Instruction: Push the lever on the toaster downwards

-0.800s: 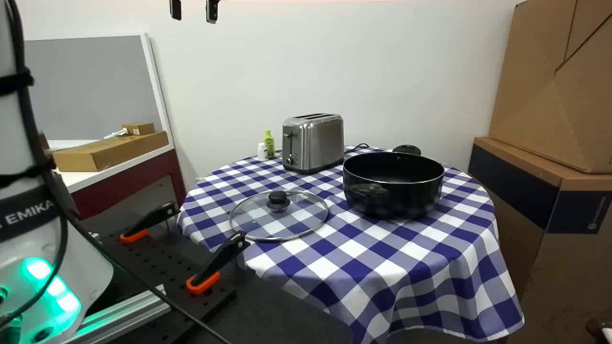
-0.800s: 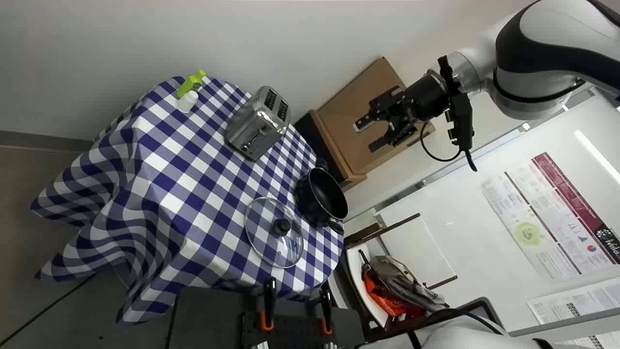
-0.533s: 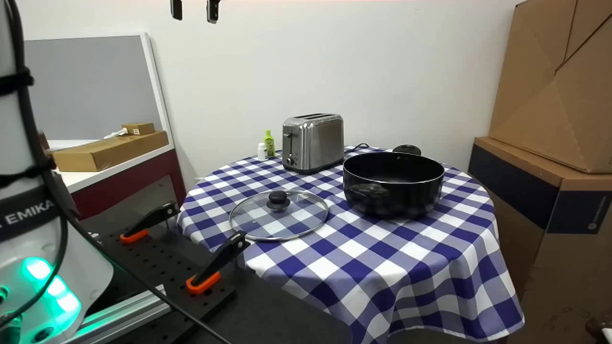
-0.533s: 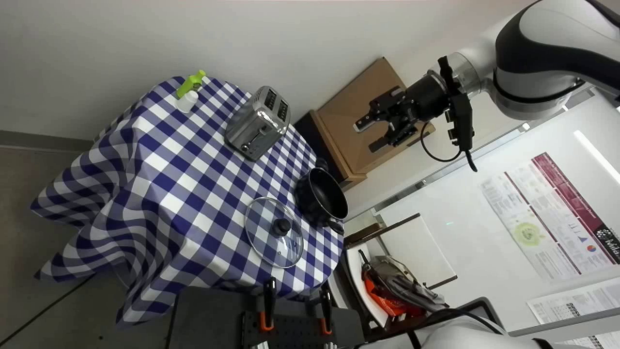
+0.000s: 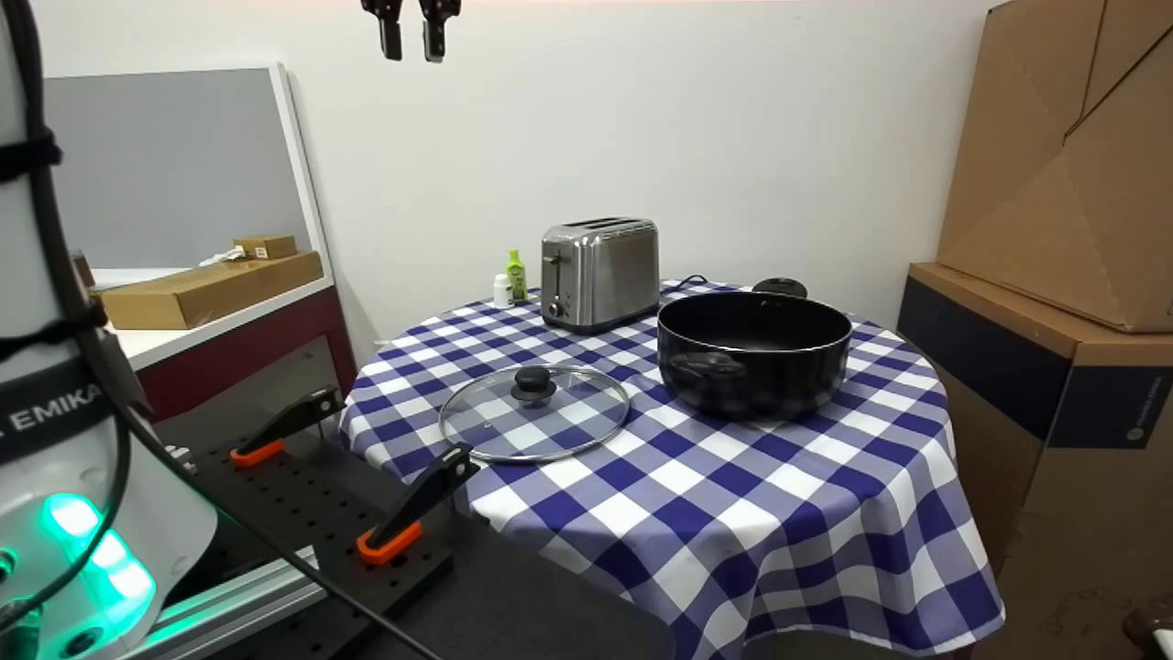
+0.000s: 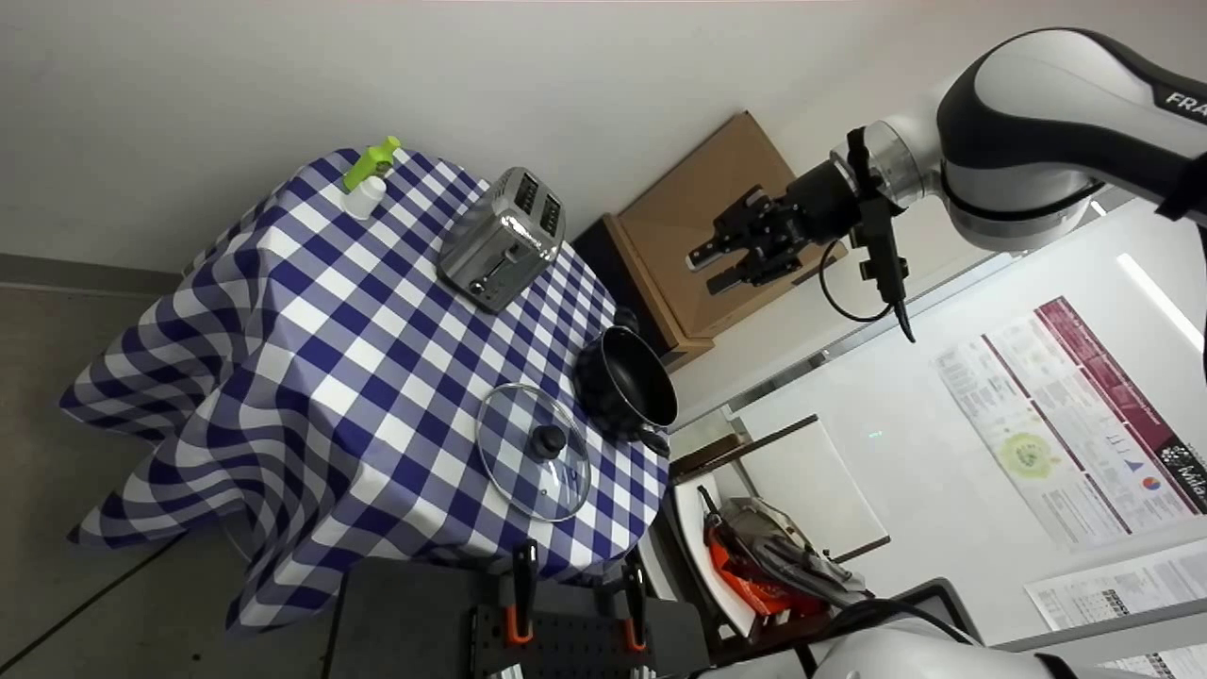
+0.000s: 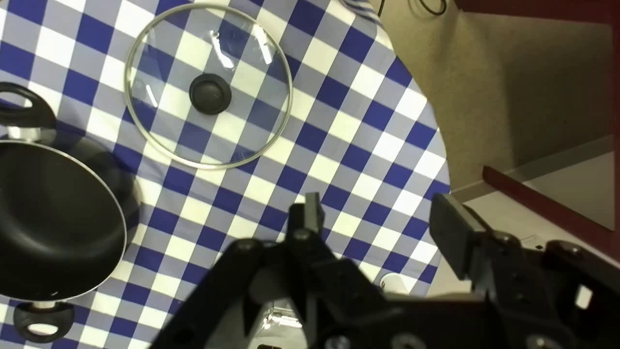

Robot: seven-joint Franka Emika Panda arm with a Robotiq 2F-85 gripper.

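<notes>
The silver toaster (image 5: 616, 275) stands upright at the back of the table in both exterior views, also here (image 6: 500, 240). Its small dark lever (image 5: 553, 260) sits near the top of the slot in the narrow end face; it also shows in an exterior view (image 6: 511, 255). My gripper (image 5: 412, 46) is high above the table, well apart from the toaster, and also shows in an exterior view (image 6: 709, 272). In the wrist view the fingers (image 7: 375, 208) are apart with nothing between them. There the toaster (image 7: 278, 327) is partly hidden behind the gripper, and the lever is not visible.
A black pot (image 5: 756, 376) and a glass lid (image 5: 534, 417) with a black knob lie on the checkered table (image 5: 696, 495). A white bottle (image 5: 502, 291) and a green bottle (image 5: 517, 273) stand beside the toaster. Cardboard boxes (image 5: 1045, 275) stand beside the table.
My gripper has moved right and slightly down in an exterior view. Its fingers look closer together than before in both exterior views. The toaster, pot and lid have not moved.
</notes>
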